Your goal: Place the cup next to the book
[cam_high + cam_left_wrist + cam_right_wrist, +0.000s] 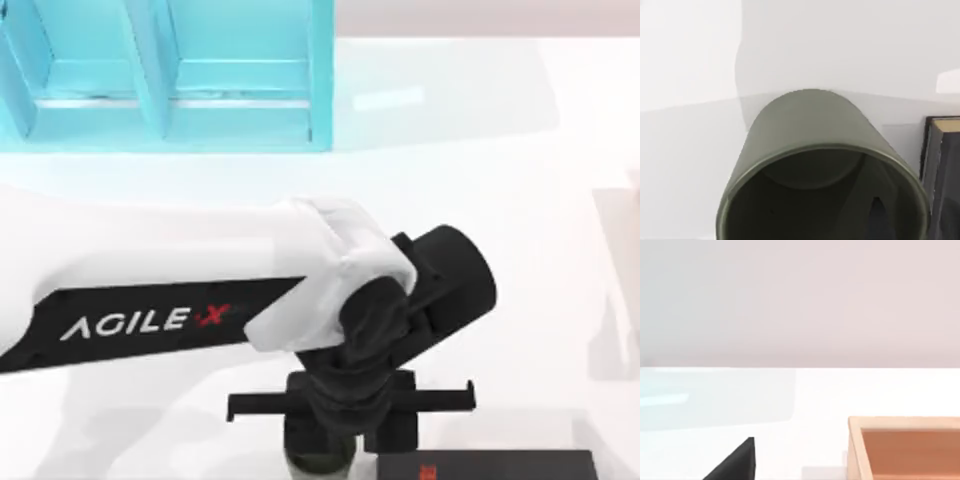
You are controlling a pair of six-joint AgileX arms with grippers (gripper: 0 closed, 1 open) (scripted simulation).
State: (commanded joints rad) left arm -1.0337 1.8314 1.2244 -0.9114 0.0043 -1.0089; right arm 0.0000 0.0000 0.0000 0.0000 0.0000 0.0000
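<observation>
Olive-green cup (pixel 318 458) sits at the top view's bottom centre, just left of the black book (pixel 490 466), under the left gripper (pixel 345 425); its grip cannot be told. Turquoise shelf unit (pixel 170 75) stands upper left.

Overhead and close left-wrist views share the cup (pixel 318 462).
</observation>
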